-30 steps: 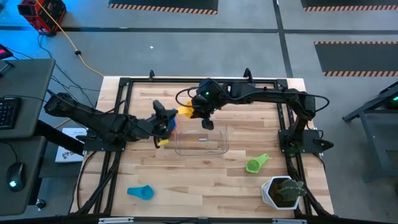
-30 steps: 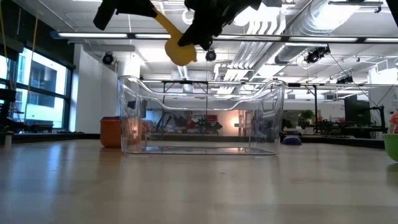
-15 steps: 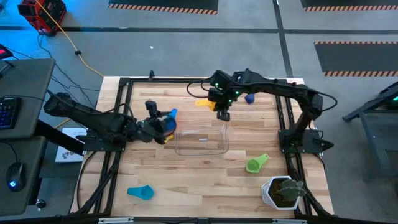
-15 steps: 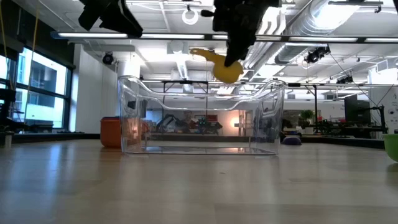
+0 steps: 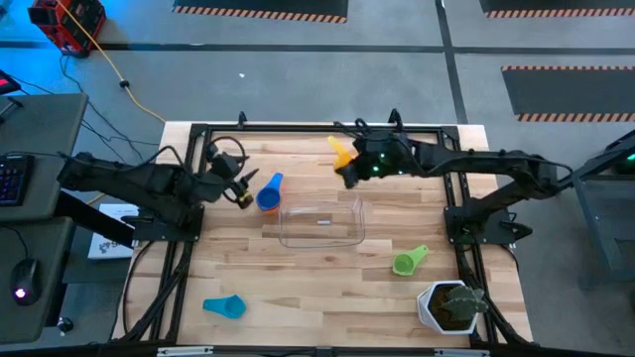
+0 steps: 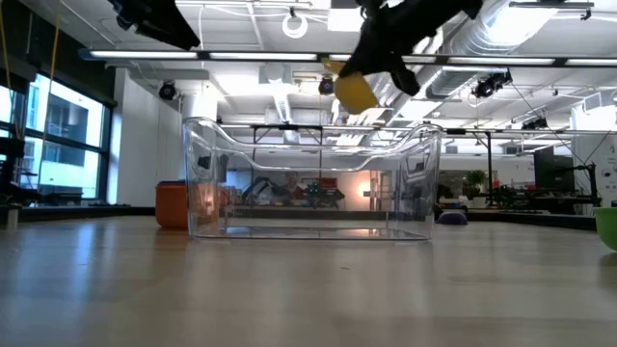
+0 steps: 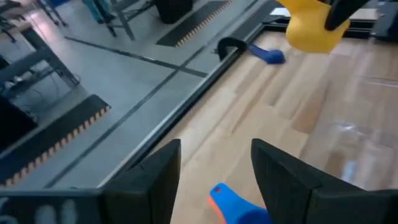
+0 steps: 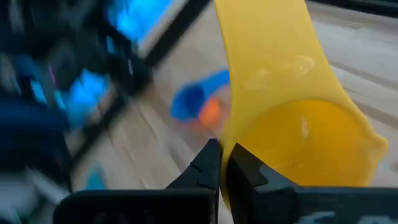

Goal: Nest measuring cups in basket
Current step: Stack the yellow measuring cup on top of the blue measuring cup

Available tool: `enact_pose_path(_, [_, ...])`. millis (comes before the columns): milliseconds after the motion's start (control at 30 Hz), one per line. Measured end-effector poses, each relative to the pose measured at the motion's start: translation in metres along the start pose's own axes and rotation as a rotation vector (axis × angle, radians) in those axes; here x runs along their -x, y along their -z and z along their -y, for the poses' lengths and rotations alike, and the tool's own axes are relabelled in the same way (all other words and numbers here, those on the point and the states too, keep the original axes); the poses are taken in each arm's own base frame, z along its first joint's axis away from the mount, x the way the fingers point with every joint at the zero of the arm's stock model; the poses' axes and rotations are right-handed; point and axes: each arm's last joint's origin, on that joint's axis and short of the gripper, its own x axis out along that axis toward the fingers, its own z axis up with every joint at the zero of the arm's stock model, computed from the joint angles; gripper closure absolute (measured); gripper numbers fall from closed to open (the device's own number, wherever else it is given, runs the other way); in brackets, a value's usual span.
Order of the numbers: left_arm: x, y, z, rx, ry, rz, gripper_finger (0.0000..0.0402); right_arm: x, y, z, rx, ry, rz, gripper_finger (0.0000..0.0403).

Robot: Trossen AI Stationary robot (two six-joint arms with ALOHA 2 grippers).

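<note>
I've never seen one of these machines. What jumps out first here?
The right gripper holds a bright yellow plastic measuring cup in the air, above the far edge of the clear, empty rectangular plastic basket mid-table. To the basket's left lies an orange cup with a blue one nested inside, near the open left gripper.

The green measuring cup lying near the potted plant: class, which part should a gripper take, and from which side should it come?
Grip the green measuring cup by its short handle, which points away from the bowl toward the table's right edge. Coming straight down from above looks best: the handle is flat, narrow and lies clear of the basket and plant pot. The right gripper already holds the yellow cup.
</note>
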Motion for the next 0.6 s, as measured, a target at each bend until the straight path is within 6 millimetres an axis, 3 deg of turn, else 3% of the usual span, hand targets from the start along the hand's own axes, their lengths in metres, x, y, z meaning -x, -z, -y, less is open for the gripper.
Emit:
enact_pose_path(267, [-0.004, -0.002, -0.001, -0.281, 0.019, 0.000, 0.0211, -0.057, -0.003, -0.031, -0.380, -0.332, 0.242, 0.0403])
enact_pose_path(467, [-0.013, -0.002, 0.011, -0.318, 0.050, -0.015, 0.0211, -0.101, 0.004, -0.025, -0.614, -0.466, 0.312, 0.0403])
enact_pose_path(600, [-0.023, -0.006, 0.023, -0.289, 0.036, 0.004, 0.0211, -0.116, 0.004, -0.024, -0.705, -0.589, 0.390, 0.0403])
